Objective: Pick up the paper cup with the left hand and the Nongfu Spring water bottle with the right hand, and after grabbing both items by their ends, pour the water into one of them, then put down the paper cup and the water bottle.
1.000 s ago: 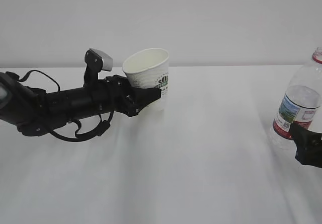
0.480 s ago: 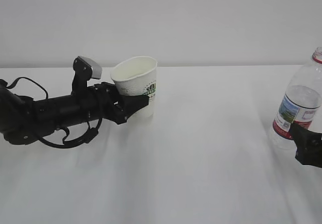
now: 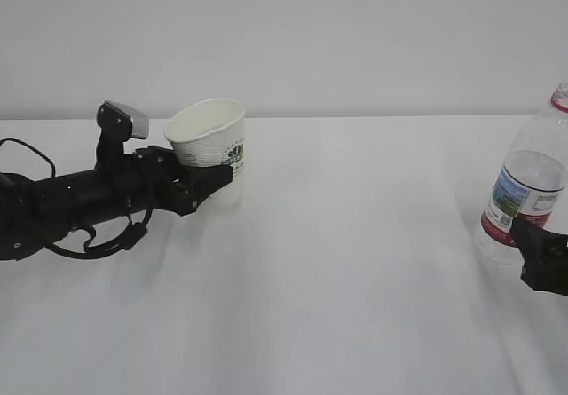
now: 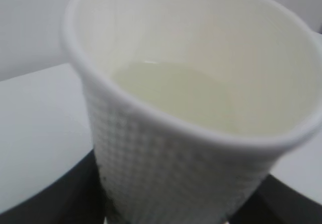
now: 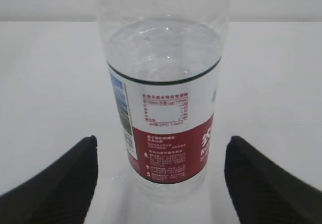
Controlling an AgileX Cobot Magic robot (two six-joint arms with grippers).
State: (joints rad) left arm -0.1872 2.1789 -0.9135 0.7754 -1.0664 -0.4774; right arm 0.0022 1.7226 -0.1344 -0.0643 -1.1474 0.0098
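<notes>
The left hand [image 3: 200, 186] reaches in low from the left edge of the exterior view, its black jaws closed around the lower body of the paper cup [image 3: 211, 146]. The cup tips slightly back toward the arm, mouth up and open, its base seemingly at or just above the white table [image 3: 337, 288]; contact cannot be confirmed. In the left wrist view the cup fills the frame and the water [image 4: 191, 95] shows as a pale pool inside, lying well below the rolled rim.

At the far right edge, the right hand [image 3: 543, 257] sits low beside the Nongfu Spring water bottle [image 3: 525, 186]. The right wrist view shows its two dark fingers [image 5: 55, 181] spread wide to either side of the bottle, with bare table visible between each finger and the plastic, so it is open and not gripping. The bottle stands upright on the table, long axis vertical, straight ahead of that claw, partly full.

Cup and bottle stand well apart, on opposite sides of the table. With water already in the cup and the bottle standing free, the pour looks done; what appears left is setting the cup down, and the left hand alone holds it.
</notes>
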